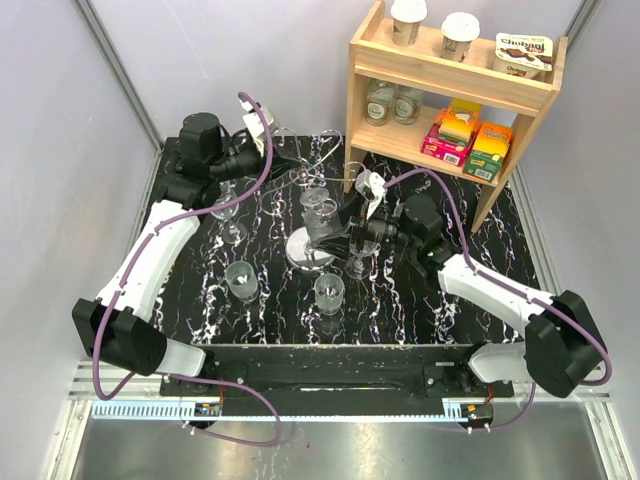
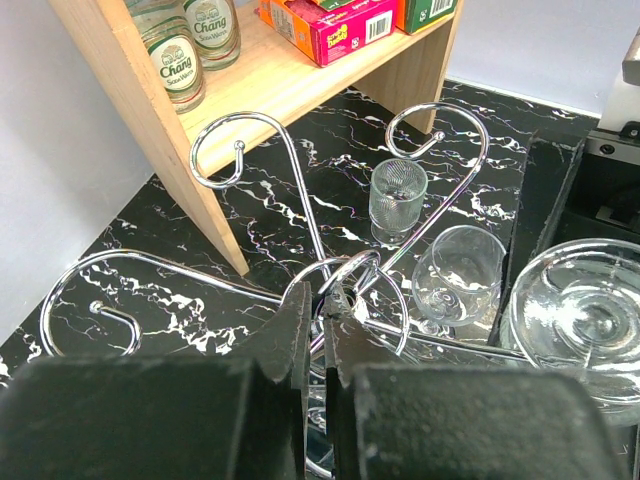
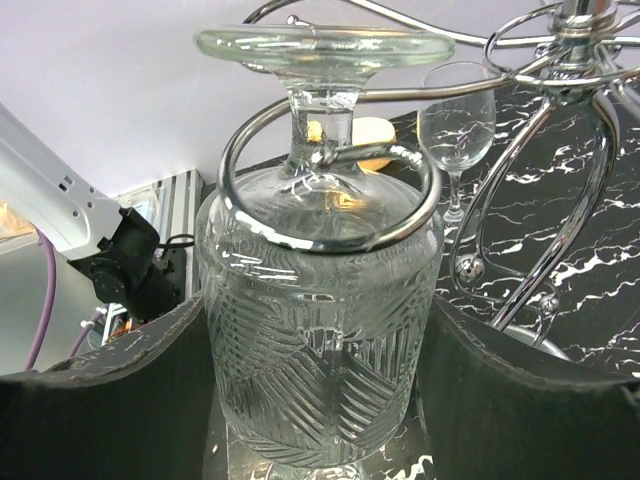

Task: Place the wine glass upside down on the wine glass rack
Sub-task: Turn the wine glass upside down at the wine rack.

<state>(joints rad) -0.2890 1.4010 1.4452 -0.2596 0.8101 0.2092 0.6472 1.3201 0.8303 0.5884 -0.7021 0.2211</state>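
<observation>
Left wrist view: left gripper pinched together on the wire at the hub of the wine glass rack, apparently steadying it. At 11 o'clock, two bottles on the wooden shelf read "Chang"; smaller print is illegible. Pink carton at 12 o'clock, only a barcode clear.

Top external view: cup on the top shelf at 1 o'clock reads roughly "Chobani".

Right wrist view: right gripper clamped wide on the bowl of the wine glass. Glass is inverted, its stem threaded inside one curled arm of the rack, foot above the curl at 12 o'clock. Cannot tell whether the foot bears on the wire.

Judgement: glass is rigid, smooth and brittle, probably weighty given the thick ribbed wall. The ribs should give some purchase. The bowl's widest belt looks the safest hold, since the stem is thin and boxed in by wire. Metal-on-glass knocks are the risk.
</observation>
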